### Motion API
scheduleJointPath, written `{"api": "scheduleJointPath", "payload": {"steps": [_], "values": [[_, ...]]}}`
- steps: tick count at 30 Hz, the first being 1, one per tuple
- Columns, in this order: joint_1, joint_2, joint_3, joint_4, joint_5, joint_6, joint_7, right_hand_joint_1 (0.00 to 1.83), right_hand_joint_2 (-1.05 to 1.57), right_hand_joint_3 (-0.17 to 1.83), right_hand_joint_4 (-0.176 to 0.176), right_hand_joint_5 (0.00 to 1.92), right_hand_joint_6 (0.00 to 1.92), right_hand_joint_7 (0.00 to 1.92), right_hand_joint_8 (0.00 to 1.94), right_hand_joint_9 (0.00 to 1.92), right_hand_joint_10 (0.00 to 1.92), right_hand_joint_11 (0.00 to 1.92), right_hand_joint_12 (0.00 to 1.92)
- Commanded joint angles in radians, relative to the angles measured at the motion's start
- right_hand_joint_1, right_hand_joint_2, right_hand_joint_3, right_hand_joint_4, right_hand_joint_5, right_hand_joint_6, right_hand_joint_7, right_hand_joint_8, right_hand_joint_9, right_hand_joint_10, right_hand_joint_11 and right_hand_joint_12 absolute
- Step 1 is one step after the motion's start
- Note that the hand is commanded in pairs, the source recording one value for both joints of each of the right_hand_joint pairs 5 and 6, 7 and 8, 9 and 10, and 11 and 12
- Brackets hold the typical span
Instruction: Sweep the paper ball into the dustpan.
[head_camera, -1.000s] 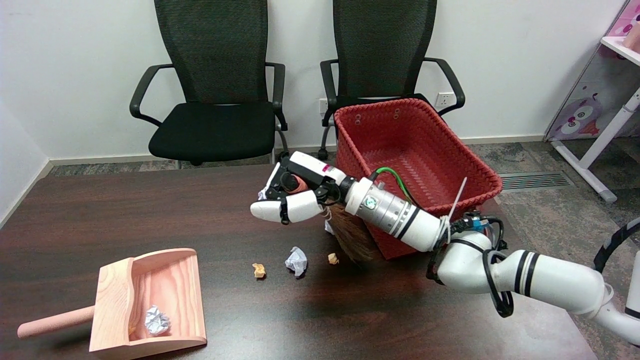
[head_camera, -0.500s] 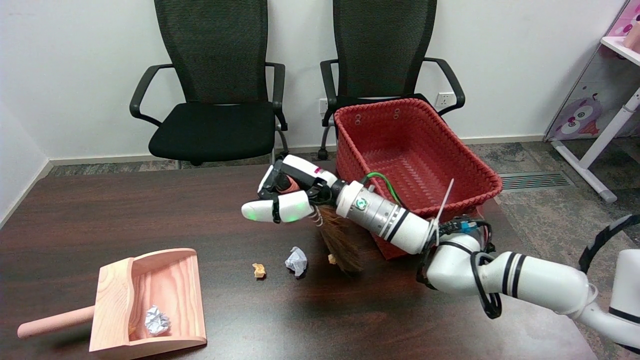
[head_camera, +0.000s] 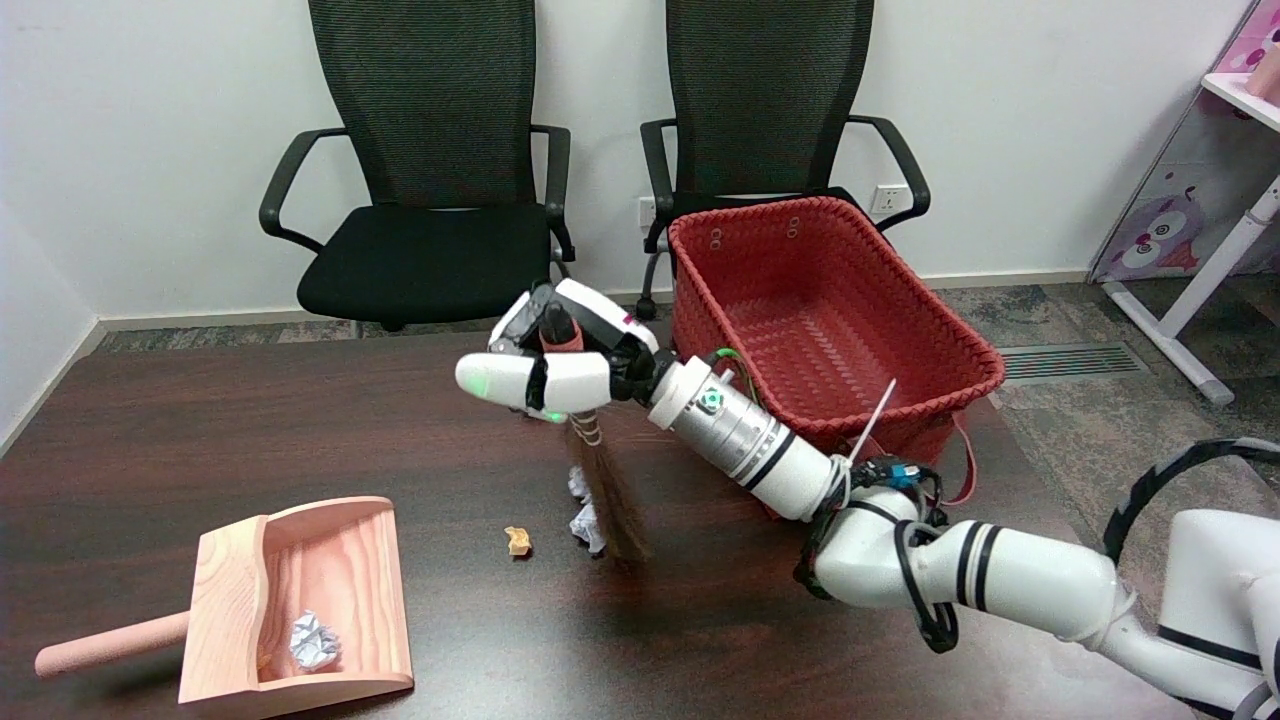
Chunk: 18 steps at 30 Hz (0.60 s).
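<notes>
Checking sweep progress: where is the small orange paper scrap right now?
In the head view, the orange scrap lies on the table near centre, just left of the broom bristles, well right of the dustpan.

Broom bristles (head_camera: 612, 505) blurred — paper ball (head_camera: 586, 526) partly hidden.

Dark brown table (head_camera: 200, 430), faint wood grain. Pale pink wooden dustpan (head_camera: 300, 600), streaky grain; white crumpled ball (head_camera: 313, 640) inside. White paper ball (head_camera: 588, 525) at brush tip, small tan scrap (head_camera: 517, 541) at its nine o'clock. Brown-bristled brush (head_camera: 610, 500), handle looks orange-red. White-and-black hand (head_camera: 545, 365), green glow underneath. Red woven basket (head_camera: 830, 300). Black mesh chairs (head_camera: 430, 150).
</notes>
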Motion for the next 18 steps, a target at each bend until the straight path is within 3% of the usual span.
{"api": "scheduleJointPath", "payload": {"steps": [1, 9, 14, 18], "values": [[-0.001, -0.070, -0.048, 0.015, 0.235, 0.251, 0.178, 0.99, 1.57, 0.51, 0.012, 1.92, 1.92, 1.92, 1.92, 1.92, 1.92, 1.92, 1.92], [-0.014, -0.029, -0.046, -0.037, 0.305, 0.309, 0.394, 0.98, 1.57, 0.57, 0.003, 1.92, 1.92, 1.92, 1.92, 1.92, 1.92, 1.92, 1.92], [-0.015, 0.006, -0.023, -0.057, 0.318, 0.330, 0.389, 0.97, 1.57, 0.68, -0.001, 1.92, 1.92, 1.92, 1.92, 1.92, 1.92, 1.92, 1.92], [0.011, 0.048, 0.004, -0.037, 0.208, 0.287, 0.336, 0.97, 1.57, 0.77, 0.013, 1.92, 1.92, 1.92, 1.92, 1.92, 1.92, 1.92, 1.92]]}}
